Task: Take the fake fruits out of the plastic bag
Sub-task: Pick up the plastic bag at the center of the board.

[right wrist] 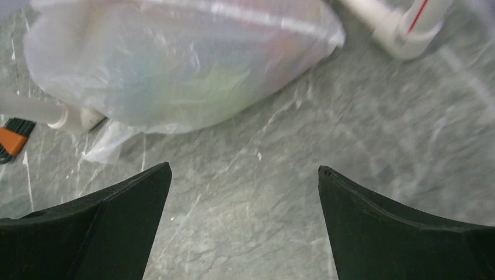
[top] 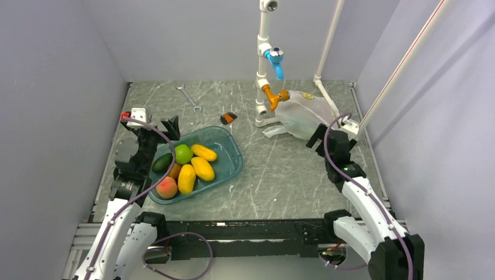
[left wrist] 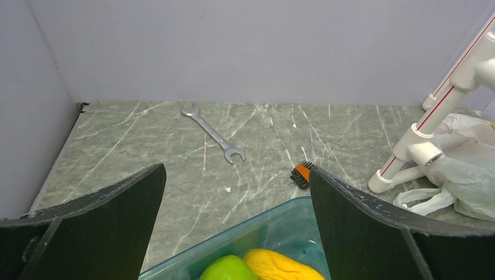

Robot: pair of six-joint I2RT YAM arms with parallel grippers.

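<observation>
The left gripper (left wrist: 236, 175) hangs with flat black fingers spread wide and empty over the rim of a clear teal plastic tray (top: 225, 153) of glossy yellow, green and peach-coloured fruit (top: 202, 168), a slim steel wrench (top: 189, 97) lying beyond it on the veined grey table (top: 274, 175). Farther right, the thin, crinkly, translucent white plastic bag (top: 303, 114) slumps against the foot of a white pipe frame (top: 264, 70), the fake fruits (right wrist: 204, 81) inside only blurred green and reddish patches through the film. The right gripper (right wrist: 242, 175) hovers near the bag, fingers spread, holding nothing.
</observation>
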